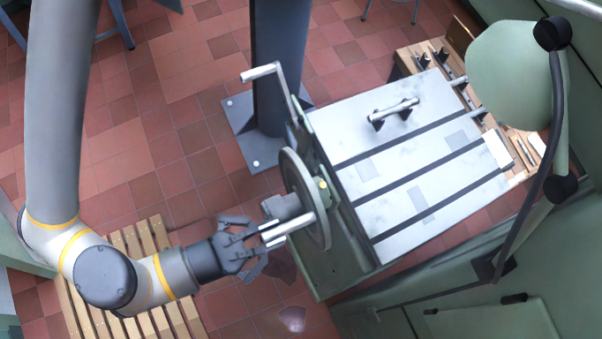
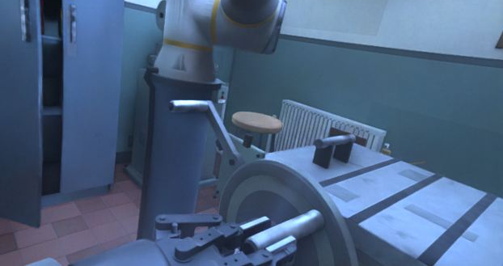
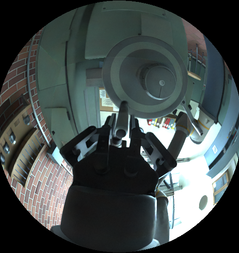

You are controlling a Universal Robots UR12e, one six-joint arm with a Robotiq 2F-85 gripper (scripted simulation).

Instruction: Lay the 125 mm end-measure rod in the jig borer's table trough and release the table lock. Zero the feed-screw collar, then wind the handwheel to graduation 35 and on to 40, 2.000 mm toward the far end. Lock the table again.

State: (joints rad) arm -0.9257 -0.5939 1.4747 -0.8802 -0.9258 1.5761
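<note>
The handwheel (image 1: pixel 306 198) stands at the near end of the jig borer's table, its crank handle (image 1: pixel 288 227) sticking out toward me. My gripper (image 1: pixel 271 232) sits around the handle's outer end, open, holding nothing. The graduated collar (image 3: pixel 159 81) is at the wheel's hub, a dark line on its face pointing down in the wrist camera. The end-measure rod (image 1: pixel 393 109) lies across two dark V-blocks on the table's far left part. The table lock lever (image 1: pixel 266 79) rises beside the wheel, its grip pointing left.
The dark robot pedestal (image 1: pixel 277 47) stands just left of the table. A green lamp shade (image 1: pixel 510 74) overhangs the table's far right end. A wooden tray (image 1: pixel 448 58) with more V-blocks lies beyond the table. A slatted duckboard (image 1: pixel 133 282) lies under my arm.
</note>
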